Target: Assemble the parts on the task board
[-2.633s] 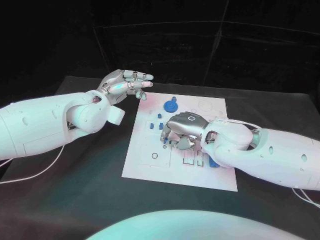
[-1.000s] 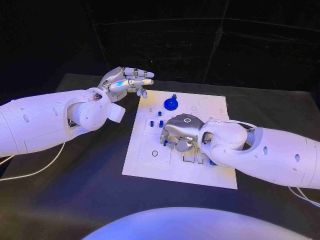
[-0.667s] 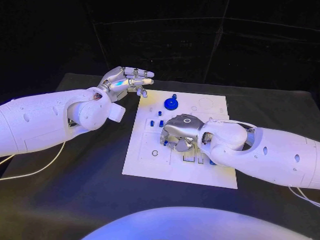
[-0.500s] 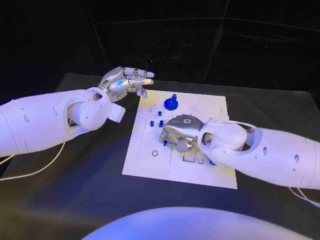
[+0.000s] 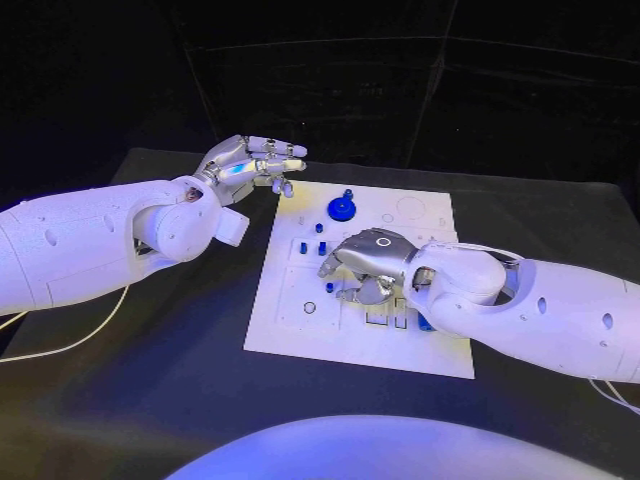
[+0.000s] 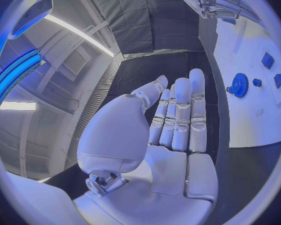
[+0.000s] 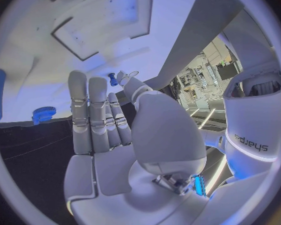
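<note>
The white task board [image 5: 299, 330] lies in the middle of the black table. My right hand [image 5: 366, 265] hovers low over its centre, fingers pointing down. Thumb and a fingertip are apart, holding nothing, above a small blue peg [image 5: 332, 287] [image 7: 112, 78] on the board's surface. My left hand [image 5: 252, 163] floats above the board's far left corner, fingers apart and holding nothing. A blue gear [image 5: 343, 209] [image 6: 240, 84] stands near the far edge. Small blue pegs [image 5: 313, 247] stand left of my right hand. More blue pieces [image 5: 400, 322] lie just nearer than it.
Black table surface [image 5: 147, 380] surrounds the board on every side. A white cable [image 5: 61, 345] runs over the table under my left arm. In the left wrist view my right hand [image 6: 209, 0] shows beyond the board [image 6: 253, 115].
My right hand has shifted slightly to the right over the board; the blue peg below its fingertips has stayed where it was. My left hand has barely moved.
</note>
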Controlling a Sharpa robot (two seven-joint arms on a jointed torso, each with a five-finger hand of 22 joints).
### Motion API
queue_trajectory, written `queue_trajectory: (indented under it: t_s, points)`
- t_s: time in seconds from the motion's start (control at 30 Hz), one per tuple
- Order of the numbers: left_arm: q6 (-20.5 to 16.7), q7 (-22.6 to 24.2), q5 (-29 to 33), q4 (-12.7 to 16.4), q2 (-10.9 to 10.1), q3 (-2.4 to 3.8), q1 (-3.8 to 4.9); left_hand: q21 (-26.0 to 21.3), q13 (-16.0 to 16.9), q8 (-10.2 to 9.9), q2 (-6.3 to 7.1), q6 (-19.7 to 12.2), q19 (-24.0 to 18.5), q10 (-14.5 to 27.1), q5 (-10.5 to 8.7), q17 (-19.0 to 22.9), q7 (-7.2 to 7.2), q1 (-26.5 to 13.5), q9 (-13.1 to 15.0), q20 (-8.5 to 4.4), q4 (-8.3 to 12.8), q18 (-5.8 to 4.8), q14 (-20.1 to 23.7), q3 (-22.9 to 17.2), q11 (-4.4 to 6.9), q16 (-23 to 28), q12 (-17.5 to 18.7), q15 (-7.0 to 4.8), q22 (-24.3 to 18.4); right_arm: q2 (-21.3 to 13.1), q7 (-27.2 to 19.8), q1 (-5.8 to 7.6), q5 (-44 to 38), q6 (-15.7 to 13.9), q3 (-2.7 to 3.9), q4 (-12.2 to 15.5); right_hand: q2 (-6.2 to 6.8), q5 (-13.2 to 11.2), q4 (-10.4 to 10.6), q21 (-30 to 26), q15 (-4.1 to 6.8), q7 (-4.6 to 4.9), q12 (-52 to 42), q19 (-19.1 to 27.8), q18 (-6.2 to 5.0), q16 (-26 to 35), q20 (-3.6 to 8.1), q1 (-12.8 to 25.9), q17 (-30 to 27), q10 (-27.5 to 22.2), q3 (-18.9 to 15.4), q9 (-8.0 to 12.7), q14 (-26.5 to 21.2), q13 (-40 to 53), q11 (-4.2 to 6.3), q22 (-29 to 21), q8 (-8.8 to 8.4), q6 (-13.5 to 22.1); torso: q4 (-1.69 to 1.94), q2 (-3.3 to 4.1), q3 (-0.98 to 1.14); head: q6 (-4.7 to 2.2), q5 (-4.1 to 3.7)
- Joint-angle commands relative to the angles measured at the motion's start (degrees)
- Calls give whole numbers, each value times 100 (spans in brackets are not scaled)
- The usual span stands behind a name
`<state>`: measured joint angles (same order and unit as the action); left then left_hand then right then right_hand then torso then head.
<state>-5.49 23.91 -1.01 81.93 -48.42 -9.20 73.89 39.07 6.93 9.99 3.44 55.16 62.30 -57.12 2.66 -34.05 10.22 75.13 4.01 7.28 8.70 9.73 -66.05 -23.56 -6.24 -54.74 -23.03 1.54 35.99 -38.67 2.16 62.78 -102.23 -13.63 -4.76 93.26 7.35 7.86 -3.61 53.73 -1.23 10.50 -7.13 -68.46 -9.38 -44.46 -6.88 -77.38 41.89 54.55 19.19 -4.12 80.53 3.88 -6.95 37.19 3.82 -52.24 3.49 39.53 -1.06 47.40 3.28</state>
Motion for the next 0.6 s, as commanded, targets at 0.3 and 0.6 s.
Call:
queue_trajectory:
  t_s: [0.3, 0.6]
  points:
    - [78, -1, 12, 17, -33, 5, 9, -39, 8, 33, -26, -29, -43, 51, 18, 11, 10, 12, -9, -15, -7, 76, 46, 44, -8, 31, -24, -6, -10, -838, 112, 103, 679, -547, 117, 533, -126, 56, 117, 581, 57, -55, -309, -455, 108, -694, 46, -36, 611, 416, -90, -25, 303, -9, 74, 758, 62, -280, -6, -7, -6, -106, -115]
    - [83, -4, 12, 12, -32, 4, 8, -39, 8, 33, -26, -29, -43, 51, 18, 11, 10, 12, -9, -15, -7, 76, 46, 44, -8, 31, -24, -6, -10, -1259, 507, 407, 505, -258, 220, 488, 59, 36, 266, 346, 109, -223, -310, -302, 57, -487, 89, 78, 365, 172, -499, -7, 190, -17, 176, 454, 11, -277, -6, -2, 4, -208, -205]
